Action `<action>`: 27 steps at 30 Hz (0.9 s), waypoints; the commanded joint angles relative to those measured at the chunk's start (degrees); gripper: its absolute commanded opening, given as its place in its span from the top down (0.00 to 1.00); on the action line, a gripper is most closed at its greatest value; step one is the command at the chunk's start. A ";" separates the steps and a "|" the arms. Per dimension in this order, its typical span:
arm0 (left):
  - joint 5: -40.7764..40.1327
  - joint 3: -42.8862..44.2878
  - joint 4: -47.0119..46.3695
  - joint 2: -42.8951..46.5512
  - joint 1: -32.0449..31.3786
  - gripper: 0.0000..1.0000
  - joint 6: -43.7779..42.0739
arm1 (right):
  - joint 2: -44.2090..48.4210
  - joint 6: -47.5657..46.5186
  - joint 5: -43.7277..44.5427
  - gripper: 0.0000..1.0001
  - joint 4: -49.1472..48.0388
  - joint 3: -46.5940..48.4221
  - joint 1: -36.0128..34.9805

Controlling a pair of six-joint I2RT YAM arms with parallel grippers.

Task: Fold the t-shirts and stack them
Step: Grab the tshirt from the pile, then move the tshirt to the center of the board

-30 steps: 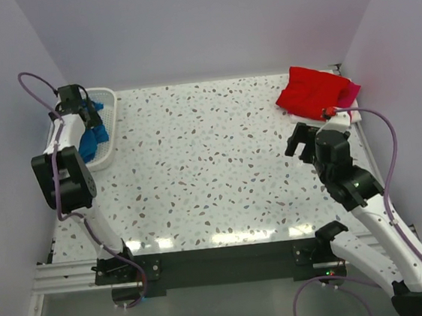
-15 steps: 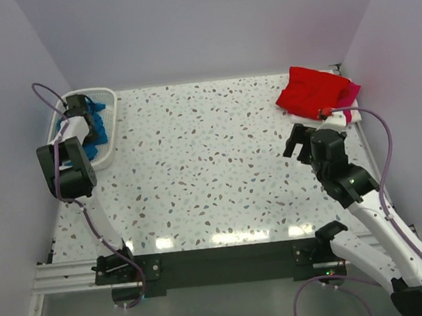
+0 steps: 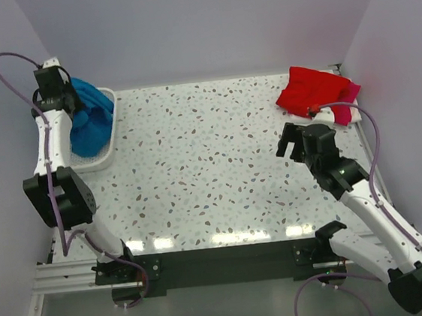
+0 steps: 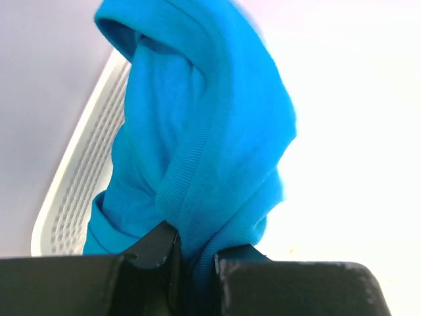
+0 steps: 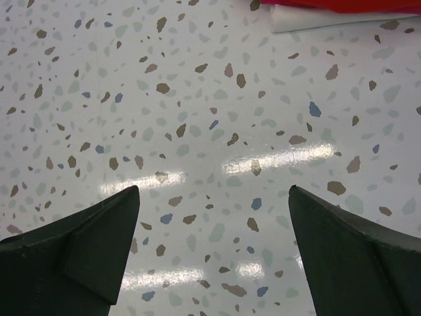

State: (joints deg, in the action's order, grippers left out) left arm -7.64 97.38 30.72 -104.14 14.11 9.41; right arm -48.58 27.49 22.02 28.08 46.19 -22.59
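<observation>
Visibly, the left end effector (image 4: 196,247) clamps the blue t-shirt (image 4: 197,131), dangling lengthwise over the basket (image 4: 69,197).

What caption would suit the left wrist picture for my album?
The left gripper pinches a bright blue t-shirt, white mesh basket behind it.

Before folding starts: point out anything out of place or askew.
Nothing spilled or damaged. The blue t-shirt hangs bunched from the left gripper over the white basket; the red t-shirt lies rumpled over the pink t-shirt at the far right corner.
</observation>
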 commanded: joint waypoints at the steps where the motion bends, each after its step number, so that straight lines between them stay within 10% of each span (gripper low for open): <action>1: 13.60 4.48 -2.94 9.29 -3.89 1.00 -0.09 | -2.04 0.47 -2.77 0.01 -3.38 2.85 -0.09; 21: 57.54 -3.92 -27.11 26.35 -19.20 1.00 20.20 | -4.51 -0.51 -4.97 0.01 -4.70 4.79 -0.09; 23: 59.31 -8.50 -27.12 27.49 -20.52 0.91 20.39 | -4.25 -0.07 -5.58 0.01 -4.61 4.17 -0.17; 27: 48.20 -24.38 -19.67 30.22 -20.61 0.37 12.43 | -4.77 -1.55 -9.44 0.01 -4.87 3.64 -0.17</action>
State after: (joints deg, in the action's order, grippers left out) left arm 44.99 81.80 7.64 -74.81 -6.70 25.10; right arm -53.47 26.96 16.08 24.82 50.37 -22.59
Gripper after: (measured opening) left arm 0.488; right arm 0.986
